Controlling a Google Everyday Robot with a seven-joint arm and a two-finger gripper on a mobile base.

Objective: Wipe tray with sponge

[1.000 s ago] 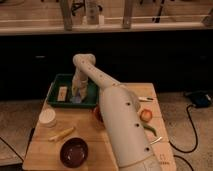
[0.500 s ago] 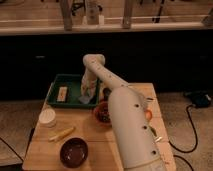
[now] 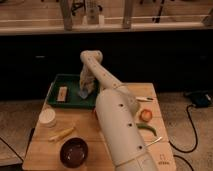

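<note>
"Looking at my feed now, can you tell me where the claw is?"

"I have the gripper (image 3: pixel 85 89) down inside the tray (image 3: pixel 70 82), toward its right end. The arm (image 3: pixel 117 125) reaches to it from the near edge of the table (image 3: pixel 45 145) and bends down over the tray's far rim."

"Is it open or clamped?"

"It is shut. Its tip sits right at the sponge (image 3: pixel 83 94), which looks to be touching it from below. The sponge shows as a small light blue patch on the tray floor, right of centre."

"Anything else in the tray?"

"I see a tan block (image 3: pixel 62 93) with a darker centre lying left of the sponge, apart from it. The tray itself is on the far left part of the table."

"Any labels or writing?"

"I can read nothing. A small dark mark (image 3: pixel 161 161) on the near right corner of the table is too small for me to make out. Nearer to me on the left are a white round container (image 3: pixel 47 117) and a dark brown bowl (image 3: pixel 74 152), only the bowl well apart from the tray."
</note>
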